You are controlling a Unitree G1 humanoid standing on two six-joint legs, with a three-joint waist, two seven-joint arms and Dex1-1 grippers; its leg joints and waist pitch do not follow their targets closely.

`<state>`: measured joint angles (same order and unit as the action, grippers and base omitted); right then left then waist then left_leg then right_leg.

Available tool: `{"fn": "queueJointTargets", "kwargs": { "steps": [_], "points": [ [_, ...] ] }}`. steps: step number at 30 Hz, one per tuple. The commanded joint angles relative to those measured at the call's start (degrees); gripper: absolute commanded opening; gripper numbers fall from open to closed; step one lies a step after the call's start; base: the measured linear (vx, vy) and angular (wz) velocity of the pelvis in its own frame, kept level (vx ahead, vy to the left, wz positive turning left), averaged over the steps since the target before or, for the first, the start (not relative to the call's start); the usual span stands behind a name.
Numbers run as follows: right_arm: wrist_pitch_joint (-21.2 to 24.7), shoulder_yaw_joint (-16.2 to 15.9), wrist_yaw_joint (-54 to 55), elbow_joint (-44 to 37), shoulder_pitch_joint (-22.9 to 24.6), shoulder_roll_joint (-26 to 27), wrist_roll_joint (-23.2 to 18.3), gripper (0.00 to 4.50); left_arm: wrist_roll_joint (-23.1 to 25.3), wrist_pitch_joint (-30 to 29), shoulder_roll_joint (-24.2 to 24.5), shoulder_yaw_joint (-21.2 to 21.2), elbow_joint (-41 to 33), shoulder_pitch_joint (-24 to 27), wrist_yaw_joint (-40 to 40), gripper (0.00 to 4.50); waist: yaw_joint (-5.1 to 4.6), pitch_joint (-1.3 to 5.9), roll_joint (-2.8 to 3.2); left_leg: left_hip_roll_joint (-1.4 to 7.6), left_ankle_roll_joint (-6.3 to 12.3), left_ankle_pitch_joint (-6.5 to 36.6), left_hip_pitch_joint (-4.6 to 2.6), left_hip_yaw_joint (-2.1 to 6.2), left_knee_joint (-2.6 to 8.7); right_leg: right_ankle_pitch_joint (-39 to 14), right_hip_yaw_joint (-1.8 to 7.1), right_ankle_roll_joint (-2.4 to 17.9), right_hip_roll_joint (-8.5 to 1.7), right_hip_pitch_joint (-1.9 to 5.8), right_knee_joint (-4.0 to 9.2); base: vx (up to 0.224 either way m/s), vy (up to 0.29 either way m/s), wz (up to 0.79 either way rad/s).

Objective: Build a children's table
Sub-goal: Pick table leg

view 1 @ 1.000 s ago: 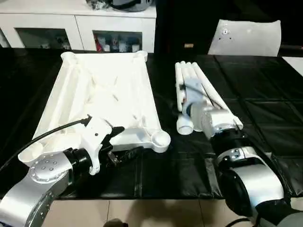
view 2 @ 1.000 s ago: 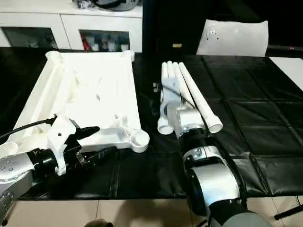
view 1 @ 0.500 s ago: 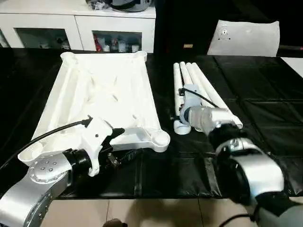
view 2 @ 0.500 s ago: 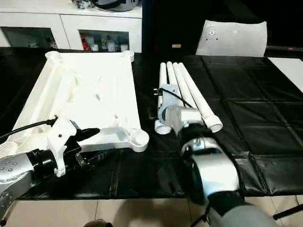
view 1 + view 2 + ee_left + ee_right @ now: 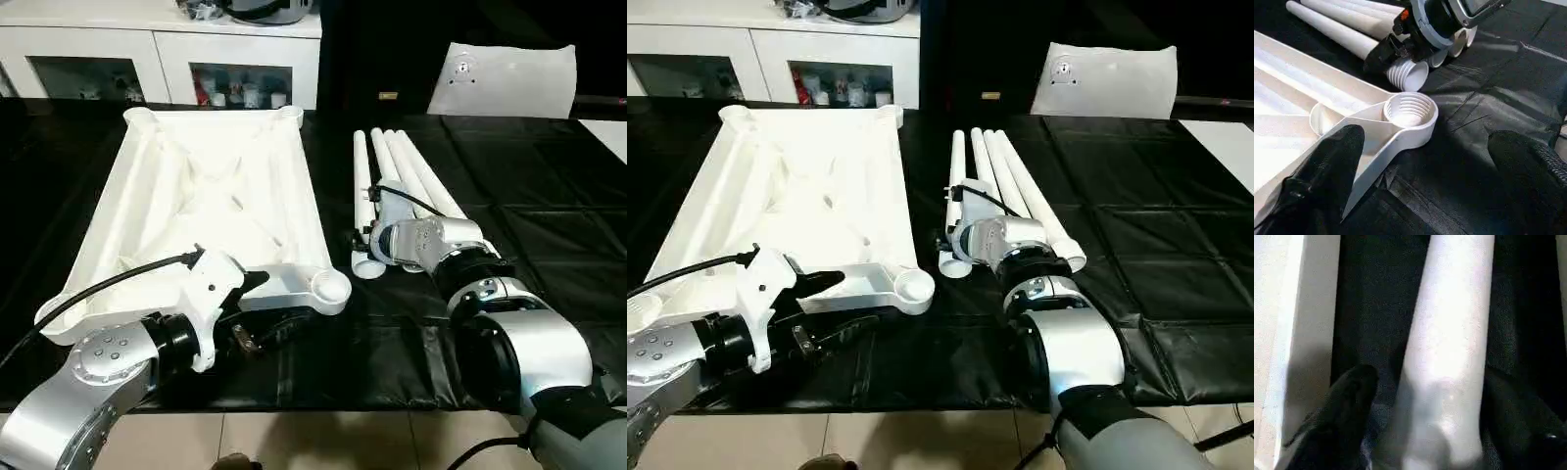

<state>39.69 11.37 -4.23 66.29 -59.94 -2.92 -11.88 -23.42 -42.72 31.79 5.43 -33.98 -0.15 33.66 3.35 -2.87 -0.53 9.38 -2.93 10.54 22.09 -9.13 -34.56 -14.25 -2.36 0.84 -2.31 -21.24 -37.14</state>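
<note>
The children's table lies in parts on the black mat in the head view: one top (image 5: 211,201), ribbed side up, and four legs (image 5: 404,181) side by side to its right. In the left wrist view the left gripper (image 5: 1425,161) stands wide apart around the near corner socket (image 5: 1409,111). In the right wrist view the right gripper (image 5: 1422,396) straddles one leg (image 5: 1447,347), fingers not yet touching, so I judge the leg pickup is in hand; next, clamp and lift.

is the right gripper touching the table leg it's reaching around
Cannot tell. In the right wrist view the right gripper has a black finger on each side of the leg, but contact is not plain.
</note>
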Motion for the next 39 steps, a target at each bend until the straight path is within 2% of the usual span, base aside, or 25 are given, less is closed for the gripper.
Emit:
{"fn": "queueJointTargets", "kwargs": {
  "steps": [1, 2, 7, 8, 10, 12, 15, 16, 19, 20, 23, 26, 27, 28, 29, 30, 32, 33, 34, 35, 36, 37, 38, 39],
  "points": [
    [0.44, 0.30, 0.16, 1.27, -0.32, -0.14, -0.53, 3.07, 0.15, -0.26, 0.20, 0.59, -0.24, -0.63, 0.37, 4.50, -0.03, 3.40, 0.52, 3.26, -3.06, 6.82, -1.11, 0.54, 3.73, 1.54, 2.79, 10.96, -5.12, 1.83, 3.61, 0.000, 0.000, 0.00],
    [0.36, 0.75, -0.08, 1.53, -0.40, -0.17, -0.49, 2.91, 0.17, -0.14, 0.21, 0.69, -0.17, -0.61, 0.21, 4.50, 0.01, 3.38, 0.72, 3.26, -3.07, 7.06, -1.12, 0.57, 3.75, 1.26, 2.78, 10.92, -5.12, 1.83, 3.58, 0.000, 0.000, 0.00],
    [-0.19, 1.76, 0.75, 1.87, -0.31, -0.59, -0.75, 2.59, 0.02, 0.19, -0.16, 0.90, 0.07, -0.57, 0.03, 4.50, -0.02, 3.34, 0.74, 3.35, -3.51, 7.85, -1.20, 0.46, 3.80, 0.55, 2.77, 10.86, -5.08, 1.72, 3.67, 0.000, 0.000, 0.00],
    [-0.42, 2.25, 1.14, 1.83, -0.25, -0.70, -1.05, 2.55, 0.03, 0.34, -0.24, 0.90, 0.15, -0.62, 0.01, 4.50, 0.03, 3.39, 0.89, 3.38, -3.59, 7.75, -1.24, 0.45, 3.78, 0.81, 2.77, 10.78, -5.10, 1.72, 3.61, 0.000, 0.000, 0.00],
    [-0.32, 2.28, 0.74, 1.80, -0.27, -0.78, -1.10, 2.42, 0.00, 0.27, -0.38, 0.90, 0.16, -0.76, -0.12, 4.50, -0.10, 3.40, 0.61, 3.38, -3.58, 7.67, -1.22, 0.33, 3.79, 1.20, 2.75, 10.78, -4.98, 1.72, 3.64, 0.000, 0.000, 0.00],
    [-0.75, 2.35, 0.67, 1.75, -0.35, -0.72, -1.27, 2.27, -0.02, 0.45, -0.58, 0.94, 0.43, -0.91, -0.13, 4.50, -0.05, 3.40, 0.91, 3.37, -3.61, 7.65, -1.23, 0.30, 3.77, 1.06, 2.73, 10.72, -4.98, 1.66, 3.65, 0.000, 0.000, 0.00],
    [-1.33, 2.97, 1.31, 1.63, -0.48, -0.69, -1.42, 2.04, 0.11, 0.58, -0.65, 1.02, 0.73, -1.21, -0.17, 4.50, -0.04, 3.42, 0.72, 3.35, -3.48, 7.39, -1.22, 0.21, 3.71, 1.15, 2.78, 10.74, -5.03, 1.72, 3.64, 0.000, 0.000, 0.00],
    [-1.64, 3.07, 1.15, 1.49, -0.55, -0.64, -1.41, 2.04, 0.08, 0.67, -0.88, 0.83, 0.91, -1.31, -0.34, 4.50, 0.00, 3.43, 0.89, 3.39, -3.54, 7.45, -1.24, 0.26, 3.72, 1.11, 2.74, 10.71, -5.05, 1.72, 3.60, 0.000, 0.000, 0.00],
    [-2.70, 3.32, 1.42, 1.03, -0.66, -0.59, -1.44, 1.96, 0.34, 1.35, -1.21, 0.53, 1.34, -1.46, -0.58, 4.50, -0.05, 3.43, 0.81, 3.38, -3.51, 7.49, -1.25, 0.20, 3.69, 1.28, 2.76, 10.74, -5.01, 1.69, 3.66, 0.000, 0.000, 0.00],
    [-3.78, 4.04, 1.74, 0.23, -0.68, -0.69, -1.98, 1.95, 1.58, 2.64, -1.49, 0.79, 1.80, -1.80, -1.27, 4.50, -0.04, 3.45, 1.08, 3.41, -3.60, 7.59, -1.29, 0.21, 3.69, 1.44, 2.75, 10.73, -4.99, 1.64, 3.65, 0.000, 0.000, 0.00],
    [-5.75, 5.00, 1.75, -1.52, -0.40, -0.78, -2.74, 1.94, 1.79, 3.65, -2.47, 0.54, 2.36, -2.11, -1.94, 4.50, 0.00, 3.64, 1.02, 3.43, -3.38, 6.36, -1.21, 0.19, 3.56, 3.86, 2.72, 10.83, -4.96, 1.81, 3.44, 0.000, 0.000, 0.00],
    [-10.47, 4.97, -0.37, -7.95, 2.12, -0.83, -3.13, 1.93, 3.21, 4.71, -3.20, 0.76, 3.62, -3.00, -3.25, 4.50, 0.13, 3.67, 1.22, 3.39, -2.59, 5.14, -1.08, 0.16, 3.44, 6.53, 2.70, 10.44, -4.93, 1.91, 3.40, 0.000, 0.000, 0.00],
    [-10.76, 4.68, -0.92, -9.09, 2.57, -0.86, -3.02, 1.93, 3.27, 4.79, -3.38, 0.71, 3.83, -3.14, -3.43, 4.50, 0.08, 3.76, 1.05, 3.40, -2.47, 4.58, -1.04, 0.20, 3.41, 7.22, 2.67, 10.38, -4.87, 2.07, 3.26, 0.000, 0.000, 0.00],
    [-10.84, 4.56, -1.12, -9.74, 2.86, -0.86, -3.00, 1.93, 3.27, 4.80, -3.47, 0.67, 3.91, -3.22, -3.51, 4.50, 0.08, 3.84, 0.97, 3.32, -2.08, 3.66, -1.05, 0.20, 3.36, 8.20, 2.63, 10.55, -4.81, 2.12, 3.16, 0.000, 0.000, 0.00],
    [-10.85, 3.61, -2.66, -15.29, 5.31, -0.83, -2.96, 1.93, 3.43, 5.06, -4.31, 0.37, 4.80, -4.13, -4.31, 4.50, 0.09, 3.68, 1.29, 3.24, -1.79, 3.61, -1.00, 0.14, 3.38, 8.56, 2.67, 10.39, -4.66, 2.11, 3.35, 0.000, 0.000, 0.00],
    [-9.04, 2.67, -4.22, -20.87, 7.89, -0.90, -3.39, 1.93, 3.30, 5.00, -5.43, -0.27, 5.69, -5.18, -5.39, 4.50, 0.21, 3.81, 1.22, 3.37, -1.75, 3.39, -1.17, 0.18, 3.32, 9.26, 2.70, 10.06, -4.66, 2.19, 3.35, 0.000, 0.000, 0.00],
    [-8.26, 2.23, -4.70, -23.35, 9.12, -0.93, -3.50, 1.93, 3.08, 4.97, -6.02, -0.63, 6.13, -5.64, -5.90, 4.50, 0.23, 3.96, 1.12, 3.35, -1.84, 3.19, -1.20, 0.29, 3.36, 9.53, 2.65, 10.34, -4.73, 2.28, 3.22, 0.000, 0.000, 0.00],
    [-8.14, 2.19, -4.89, -24.02, 9.46, -0.92, -3.64, 1.93, 3.08, 5.01, -6.11, -0.68, 6.23, -5.76, -5.99, 4.50, 0.15, 3.84, 1.04, 3.32, -2.03, 4.09, -1.20, 0.28, 3.45, 8.00, 2.64, 10.62, -4.72, 2.24, 3.39, 0.000, 0.000, 0.00],
    [-7.76, 1.99, -6.06, -28.31, 11.67, -0.81, -4.60, 1.93, 3.00, 5.11, -6.78, -1.07, 6.82, -6.52, -6.56, 4.50, 0.09, 3.72, 1.71, 3.27, -2.40, 4.85, -1.08, 0.42, 3.51, 6.91, 2.64, 10.71, -4.78, 2.25, 3.38, 0.000, 0.000, 0.00],
    [-8.19, 1.88, -8.15, -34.77, 15.31, -0.55, -6.42, 1.93, 2.46, 4.77, -8.21, -1.81, 7.68, -7.85, -7.57, 4.50, 0.17, 3.57, 1.68, 3.26, -2.41, 5.70, -1.20, 0.25, 3.55, 6.05, 2.73, 10.19, -4.68, 2.17, 3.84, 0.000, 0.000, 0.00],
    [-9.18, 1.50, -11.47, -41.05, 19.21, -0.40, -8.45, 1.93, 2.00, 4.36, -10.09, -2.81, 9.06, -9.56, -9.31, 4.50, 0.44, 3.80, 1.43, 3.55, -2.45, 6.00, -1.41, 0.38, 3.53, 6.75, 2.88, 9.35, -4.86, 2.32, 3.78, 0.000, 0.000, 0.00],
    [-9.18, 1.50, -11.47, -41.05, 19.21, -0.40, -8.45, 1.93, 2.00, 4.36, -10.09, -2.81, 9.06, -9.56, -9.31, 4.50, 0.45, 3.80, 1.31, 3.42, -2.19, 5.52, -1.28, 0.40, 3.60, 7.37, 2.84, 9.18, -4.72, 2.51, 3.81, 0.000, 0.000, 0.00],
    [-9.57, 1.53, -14.17, -46.61, 22.86, 0.04, -10.52, 1.93, 1.22, 4.30, -12.28, -4.02, 10.96, -11.62, -10.75, 4.50, 0.52, 3.78, 1.27, 3.41, -1.79, 5.04, -1.19, 0.43, 3.62, 7.87, 2.87, 9.36, -4.80, 2.50, 3.84, 0.000, 0.000, 0.00],
    [-9.23, 1.53, -14.64, -47.62, 23.50, 0.11, -10.93, 1.93, 1.07, 4.41, -12.63, -4.22, 11.34, -12.06, -10.92, 4.50, 0.59, 3.82, 1.47, 3.41, -1.75, 4.91, -1.18, 0.48, 3.55, 7.96, 2.85, 9.54, -4.86, 2.49, 3.75, 0.000, 0.000, 0.00]
  ]
}}
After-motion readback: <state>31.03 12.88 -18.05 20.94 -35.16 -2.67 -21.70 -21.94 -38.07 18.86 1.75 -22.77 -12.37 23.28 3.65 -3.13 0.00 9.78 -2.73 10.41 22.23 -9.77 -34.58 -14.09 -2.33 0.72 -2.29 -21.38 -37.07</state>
